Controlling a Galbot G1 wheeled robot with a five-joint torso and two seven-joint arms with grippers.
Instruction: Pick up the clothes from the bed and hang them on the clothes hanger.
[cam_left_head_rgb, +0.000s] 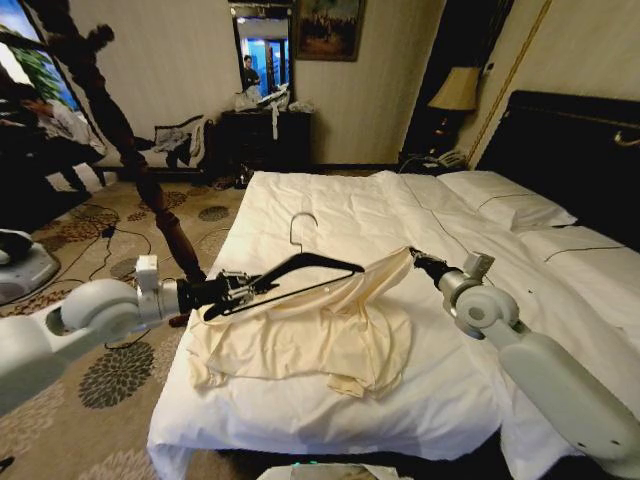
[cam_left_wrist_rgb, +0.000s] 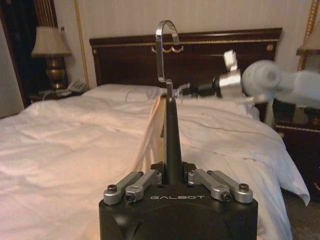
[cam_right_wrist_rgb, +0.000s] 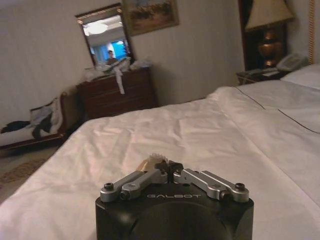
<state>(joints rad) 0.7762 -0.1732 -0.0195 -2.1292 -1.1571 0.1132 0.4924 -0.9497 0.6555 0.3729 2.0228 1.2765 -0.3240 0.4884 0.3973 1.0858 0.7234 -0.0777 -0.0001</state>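
Observation:
The cream clothes (cam_left_head_rgb: 300, 340) lie wrinkled on the near left part of the bed (cam_left_head_rgb: 330, 200). One end of them is pulled up toward my right gripper (cam_left_head_rgb: 416, 259), which is shut on the fabric (cam_right_wrist_rgb: 152, 161). My left gripper (cam_left_head_rgb: 236, 286) is shut on one end of the black clothes hanger (cam_left_head_rgb: 305, 267) and holds it just above the garment, silver hook (cam_left_head_rgb: 298, 229) pointing up. In the left wrist view the hanger (cam_left_wrist_rgb: 173, 135) stands edge-on from the shut gripper (cam_left_wrist_rgb: 172, 176), with lifted fabric (cam_left_wrist_rgb: 151, 137) beside it and the right gripper (cam_left_wrist_rgb: 184, 90) beyond.
A black headboard (cam_left_head_rgb: 570, 150) and white pillows (cam_left_head_rgb: 505, 200) lie at the right. A dark dresser with mirror (cam_left_head_rgb: 265, 135) stands against the far wall, a lamp (cam_left_head_rgb: 455, 90) on a nightstand beside the bed. Patterned carpet (cam_left_head_rgb: 120, 370) with cables runs along the bed's left side.

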